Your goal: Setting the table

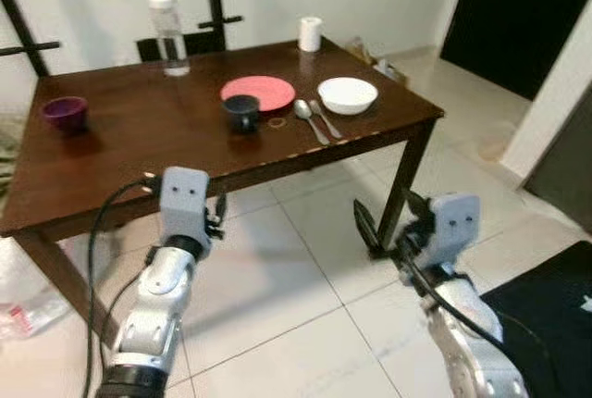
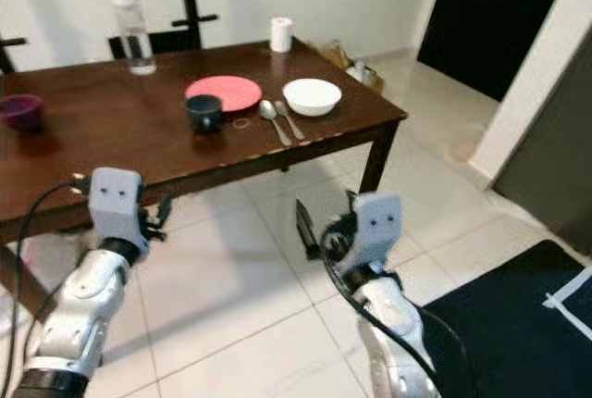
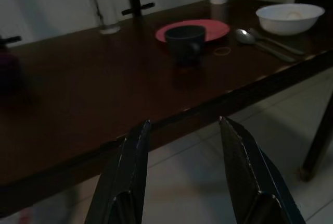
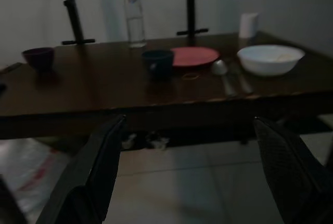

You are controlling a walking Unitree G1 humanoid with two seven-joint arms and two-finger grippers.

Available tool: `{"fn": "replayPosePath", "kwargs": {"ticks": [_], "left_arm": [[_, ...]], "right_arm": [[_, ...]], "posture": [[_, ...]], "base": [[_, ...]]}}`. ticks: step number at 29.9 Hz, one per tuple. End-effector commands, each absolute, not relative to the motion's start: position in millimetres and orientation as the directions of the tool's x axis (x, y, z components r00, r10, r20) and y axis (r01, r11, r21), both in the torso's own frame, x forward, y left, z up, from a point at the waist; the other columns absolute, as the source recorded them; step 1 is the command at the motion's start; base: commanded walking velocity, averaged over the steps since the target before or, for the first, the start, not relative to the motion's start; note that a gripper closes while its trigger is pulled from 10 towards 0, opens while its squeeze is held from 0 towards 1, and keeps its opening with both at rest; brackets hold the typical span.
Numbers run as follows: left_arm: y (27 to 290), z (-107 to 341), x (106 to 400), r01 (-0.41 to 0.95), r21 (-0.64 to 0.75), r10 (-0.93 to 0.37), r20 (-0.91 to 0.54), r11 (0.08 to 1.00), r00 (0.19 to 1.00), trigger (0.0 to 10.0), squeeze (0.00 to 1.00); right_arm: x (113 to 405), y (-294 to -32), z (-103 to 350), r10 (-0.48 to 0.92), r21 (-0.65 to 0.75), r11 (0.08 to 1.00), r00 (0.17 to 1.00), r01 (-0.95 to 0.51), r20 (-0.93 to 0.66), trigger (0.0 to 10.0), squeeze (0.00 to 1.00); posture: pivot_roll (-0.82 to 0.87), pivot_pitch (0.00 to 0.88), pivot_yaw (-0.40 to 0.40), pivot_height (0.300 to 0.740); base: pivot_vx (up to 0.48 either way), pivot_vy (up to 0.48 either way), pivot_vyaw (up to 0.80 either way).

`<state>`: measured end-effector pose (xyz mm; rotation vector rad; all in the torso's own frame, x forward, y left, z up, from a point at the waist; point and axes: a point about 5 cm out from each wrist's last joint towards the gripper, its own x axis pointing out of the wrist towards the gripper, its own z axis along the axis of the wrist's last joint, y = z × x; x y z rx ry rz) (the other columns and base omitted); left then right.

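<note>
While both arms hang low in front of the desk (image 1: 120, 162), nothing is held yet: the left gripper (image 3: 183, 168) has its jaws spread and empty, pointing at the near edge, and the right gripper (image 4: 190, 169) has its jaws released wide, also empty, lower and out over the tiled floor (image 1: 277, 296).

On the desk, the red plate (image 1: 258, 93) lies near the middle with a dark mug (image 1: 242, 112) touching or overlapping its near rim. A small ring, perhaps a rubber band (image 1: 277, 122), lies just beside the mug. A spoon (image 1: 308, 118) and a second utensil (image 1: 325, 118) lie side by side between the plate and the white bowl (image 1: 348, 95). A purple bowl (image 1: 65, 112) sits well apart at the left end, and a water bottle (image 1: 168, 33) and a white roll (image 1: 310, 33) stand along the far edge.

The risks, as I judge them: the robot stands back from the desk, so a reach from here may fall short or drag an arm across the edge. The mug crowds the plate, so lifting either could tip the other. The two utensils lie close and flat, so the jaws may catch both or skid off. The tall bottle could topple if brushed.
</note>
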<state>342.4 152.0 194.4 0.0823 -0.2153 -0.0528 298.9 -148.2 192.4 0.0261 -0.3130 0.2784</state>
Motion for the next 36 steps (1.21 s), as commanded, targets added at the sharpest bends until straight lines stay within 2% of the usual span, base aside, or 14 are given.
{"fn": "replayPosePath", "kwargs": {"ticks": [1, 5, 10, 21, 36], "left_arm": [[152.4, 192.4, 343.9, 0.050, 0.096, -0.068, 0.201, 0.994, 0.977, 10.0, 0.00], [156.3, 193.1, 346.4, 0.021, 0.124, -0.047, 0.205, 0.992, 0.978, 10.0, 0.00], [155.1, 191.9, 347.5, 0.017, 0.135, -0.044, 0.198, 0.991, 0.979, 10.0, 0.00], [150.9, 192.7, 349.8, 0.047, 0.144, -0.076, 0.199, 0.988, 0.977, 10.0, 0.00], [149.6, 193.2, 349.6, 0.052, 0.157, -0.084, 0.209, 0.986, 0.974, 10.0, 0.00]], "right_arm": [[299.1, -149.6, 188.7, 0.254, 0.001, 0.964, 0.922, -0.266, 0.291, 10.0, 0.00], [300.5, -150.7, 190.1, 0.218, 0.040, 0.970, 0.929, -0.240, 0.300, 10.0, 0.00], [303.4, -157.4, 191.5, 0.168, 0.115, 0.971, 0.938, -0.211, 0.303, 10.0, 0.00], [304.0, -160.7, 189.5, 0.119, 0.150, 0.974, 0.946, -0.170, 0.303, 10.0, 0.00], [303.0, -153.1, 188.1, 0.176, 0.139, 0.964, 0.938, -0.225, 0.297, 10.0, 0.00]], "posture": [[0.02, 0.071, 0.083, 0.740], [0.02, 0.066, 0.083, 0.740], [0.03, 0.060, 0.088, 0.740], [0.03, 0.054, 0.101, 0.740], [0.03, 0.051, 0.104, 0.740]], "base": [[0.000, 0.000, 0.78], [0.156, 0.000, 0.65], [0.480, 0.000, 0.00], [0.480, 0.000, 0.00], [0.480, 0.000, 0.00]]}}
